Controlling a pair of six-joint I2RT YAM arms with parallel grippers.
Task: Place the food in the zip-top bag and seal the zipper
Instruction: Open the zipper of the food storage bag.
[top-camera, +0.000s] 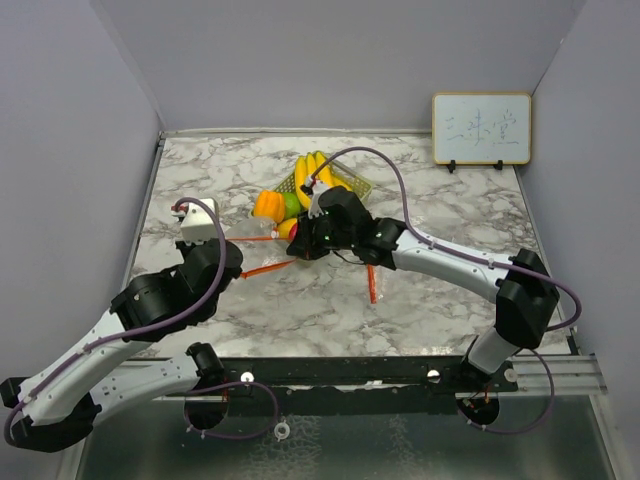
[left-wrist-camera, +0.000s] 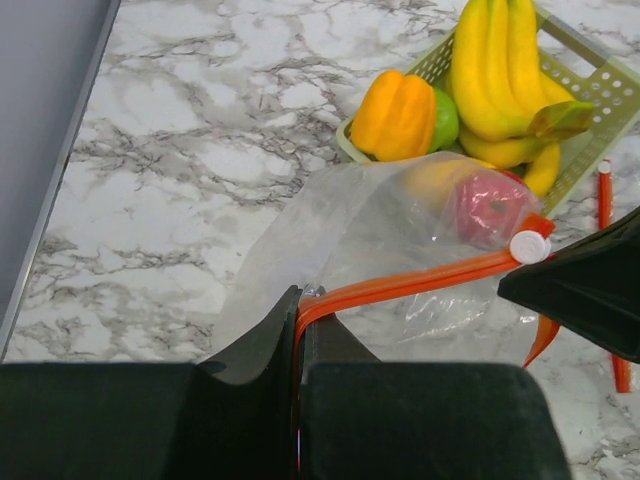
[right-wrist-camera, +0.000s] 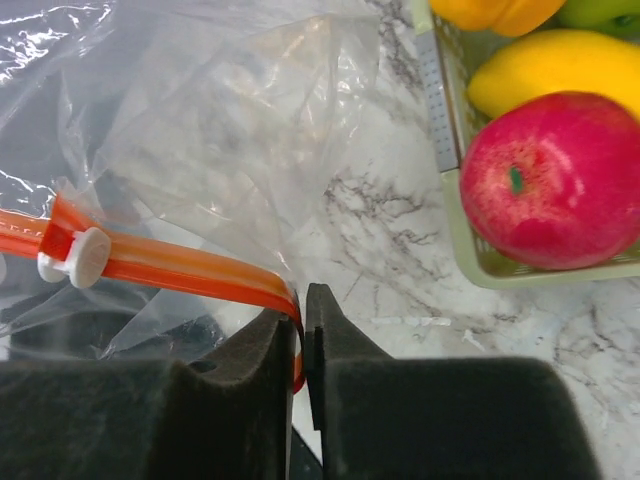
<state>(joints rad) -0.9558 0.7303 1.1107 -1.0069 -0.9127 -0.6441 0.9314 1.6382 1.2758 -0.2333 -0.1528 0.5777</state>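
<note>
Jaws of both arms are pinched tight on the same thing. The left gripper (left-wrist-camera: 300, 335) clamps one end of the orange zipper strip (left-wrist-camera: 420, 282), and the right gripper (right-wrist-camera: 303, 330) clamps it further along, the strip bending down into the narrow slit between its pads. A white slider (left-wrist-camera: 529, 246) sits on the strip between the two grips.

The zip-top bag (left-wrist-camera: 340, 225) is clear, crinkled film that hangs slack from the grippers above the marble table (left-wrist-camera: 200, 130), just in front of the food. The food rests in a pale green mesh basket (left-wrist-camera: 600, 95). A bunch of bright yellow bananas (left-wrist-camera: 490, 70) lies on top, with a glossy orange fruit (left-wrist-camera: 398, 115) and a green lime (left-wrist-camera: 443, 118) at the basket's near edge. The red apple (right-wrist-camera: 555, 180), shiny with a small green stem mark, sits in the basket's corner beside a smooth yellow fruit (right-wrist-camera: 560, 65). From the left wrist it shows pink through the film.

A whiteboard (top-camera: 481, 128) stands at the table's far right.
</note>
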